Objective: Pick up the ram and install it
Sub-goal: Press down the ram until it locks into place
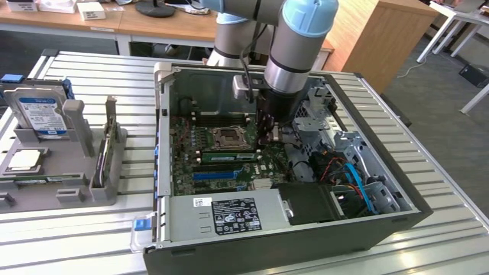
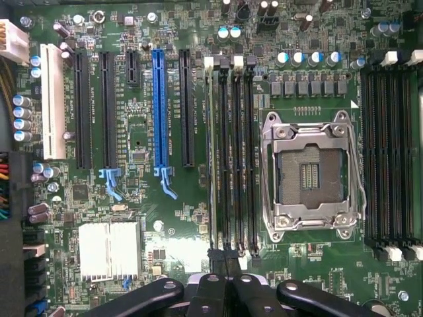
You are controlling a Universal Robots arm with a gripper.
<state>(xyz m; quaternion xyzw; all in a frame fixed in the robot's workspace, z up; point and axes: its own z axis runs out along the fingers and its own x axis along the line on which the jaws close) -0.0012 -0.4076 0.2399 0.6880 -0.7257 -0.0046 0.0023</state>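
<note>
The ram (image 1: pixel 229 156) is a narrow green stick lying seated in a memory slot just beside the CPU socket (image 1: pixel 229 137), inside the open computer case (image 1: pixel 164 114). In the wrist view the ram (image 2: pixel 212 158) stands edge-on in the slot of that bank farthest from the socket (image 2: pixel 310 172). My gripper (image 1: pixel 269 137) reaches down into the case at one end of the stick. Its dark fingertips (image 2: pixel 225 261) are shut together over that end of the slot. Whether they pinch the stick or only rest on it is hidden.
A grey parts holder (image 1: pixel 46 183) at the exterior view's left carries a silver hard drive (image 1: pixel 40 114) and an upright card (image 1: pixel 103 154). The power supply (image 1: pixel 229 215) and drive cage with cables (image 1: pixel 351 172) crowd the case. Blue and black expansion slots (image 2: pixel 158 105) run alongside.
</note>
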